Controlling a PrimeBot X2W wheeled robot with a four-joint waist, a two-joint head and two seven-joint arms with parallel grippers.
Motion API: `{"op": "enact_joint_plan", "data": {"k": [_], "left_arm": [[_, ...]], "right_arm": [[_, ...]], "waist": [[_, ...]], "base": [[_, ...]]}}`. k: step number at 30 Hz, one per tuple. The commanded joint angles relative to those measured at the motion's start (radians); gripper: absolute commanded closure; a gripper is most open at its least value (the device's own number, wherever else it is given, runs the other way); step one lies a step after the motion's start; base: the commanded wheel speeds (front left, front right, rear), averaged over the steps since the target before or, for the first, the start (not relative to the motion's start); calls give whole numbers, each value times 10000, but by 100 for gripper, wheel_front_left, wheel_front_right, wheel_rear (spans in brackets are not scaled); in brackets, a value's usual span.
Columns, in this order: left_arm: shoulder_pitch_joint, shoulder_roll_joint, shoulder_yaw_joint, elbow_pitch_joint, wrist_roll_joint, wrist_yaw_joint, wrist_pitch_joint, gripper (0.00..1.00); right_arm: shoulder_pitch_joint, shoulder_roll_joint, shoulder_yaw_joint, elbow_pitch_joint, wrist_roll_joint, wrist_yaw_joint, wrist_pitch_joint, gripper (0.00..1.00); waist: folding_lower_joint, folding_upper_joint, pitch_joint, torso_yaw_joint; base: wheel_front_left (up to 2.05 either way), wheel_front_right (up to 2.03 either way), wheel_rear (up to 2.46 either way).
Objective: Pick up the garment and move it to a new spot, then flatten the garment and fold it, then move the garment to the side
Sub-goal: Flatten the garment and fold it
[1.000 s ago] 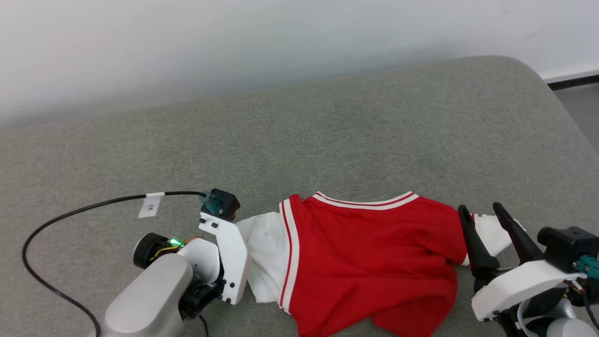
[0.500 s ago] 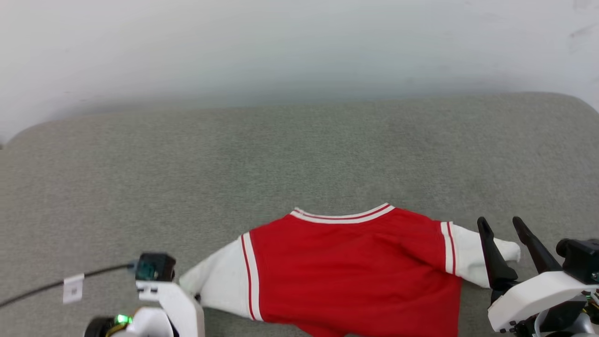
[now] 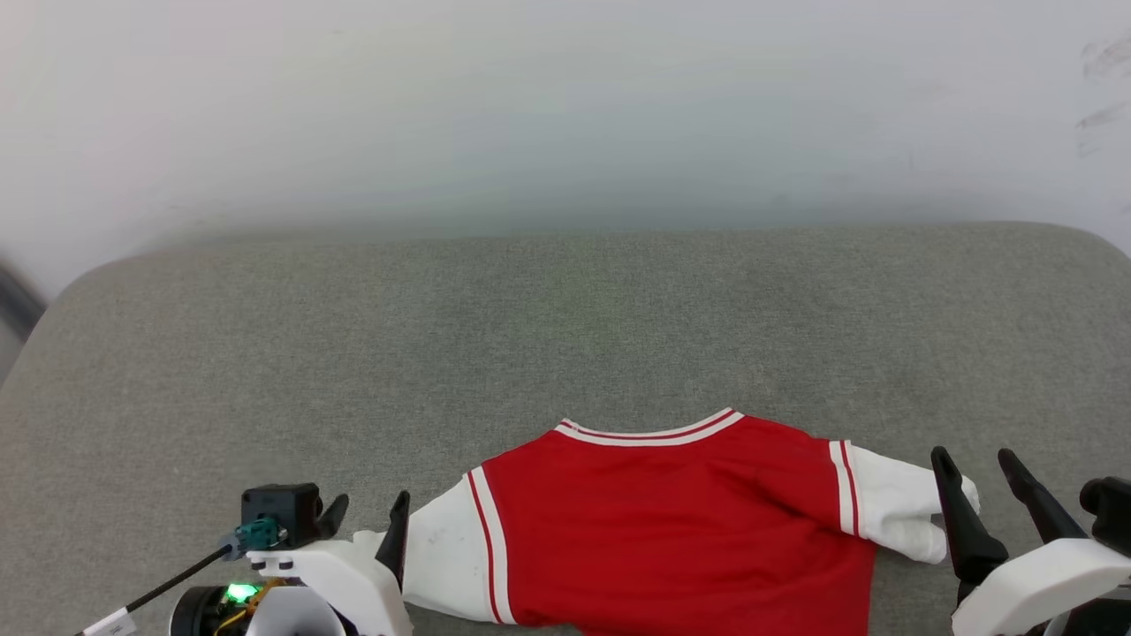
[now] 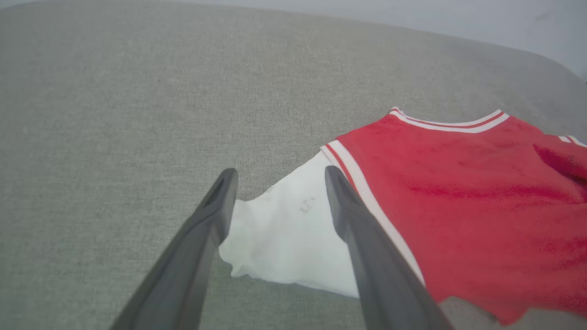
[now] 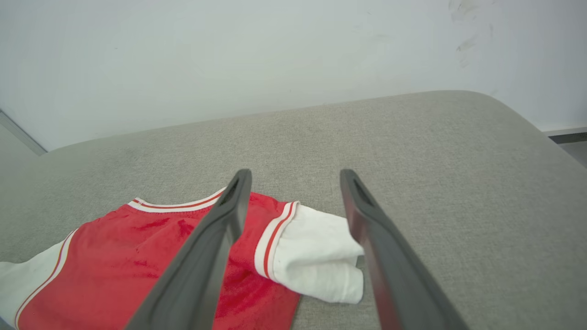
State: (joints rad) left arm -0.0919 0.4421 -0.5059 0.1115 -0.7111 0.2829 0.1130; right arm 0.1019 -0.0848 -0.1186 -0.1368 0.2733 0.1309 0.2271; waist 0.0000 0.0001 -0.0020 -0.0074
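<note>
Soft matt cloth garment lies on a coarse-woven grey fabric surface; the wall looks smooth, matt.

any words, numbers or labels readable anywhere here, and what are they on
No text here can be read.
shirt: the red side facing up shows no print.
white sleeve: a faint grey mark, too blurred to read.
tag on the cable: cut off at the picture's edge, unreadable.

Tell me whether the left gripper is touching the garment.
Cannot tell. Left wrist view: the left gripper straddles the garment at its white sleeve, one finger overlapping it; neither contact nor gap is plain.
</note>
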Motion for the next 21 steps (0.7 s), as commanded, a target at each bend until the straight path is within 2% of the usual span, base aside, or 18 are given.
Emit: {"op": "enact_joint_plan", "data": {"k": [1, 10, 16, 21], "left_arm": [[-114, -14, 69, -74, 117, 54, -222, 0], [-398, -250, 429, -872, 1104, 352, -2657, 0], [-512, -328, 411, -1412, 1393, 522, -3094, 0], [-674, -288, 453, -1803, 1575, 678, -3160, 0]], "right_arm": [[123, -3, -24, -70, 62, -3, 39, 0], [267, -223, -578, 12, 598, -3, 1347, 0], [-140, -1133, -1258, 749, 1361, -3, 3119, 0], [-853, -1887, -1383, 1319, 1991, -3, 4792, 0]], "waist": [[0, -1, -46, -3], [0, -1, -139, -12], [0, -1, 93, 107], [0, -1, 688, 227]], "base": [[0, 0, 0], [0, 0, 0], [0, 0, 0], [0, 0, 0]]}}
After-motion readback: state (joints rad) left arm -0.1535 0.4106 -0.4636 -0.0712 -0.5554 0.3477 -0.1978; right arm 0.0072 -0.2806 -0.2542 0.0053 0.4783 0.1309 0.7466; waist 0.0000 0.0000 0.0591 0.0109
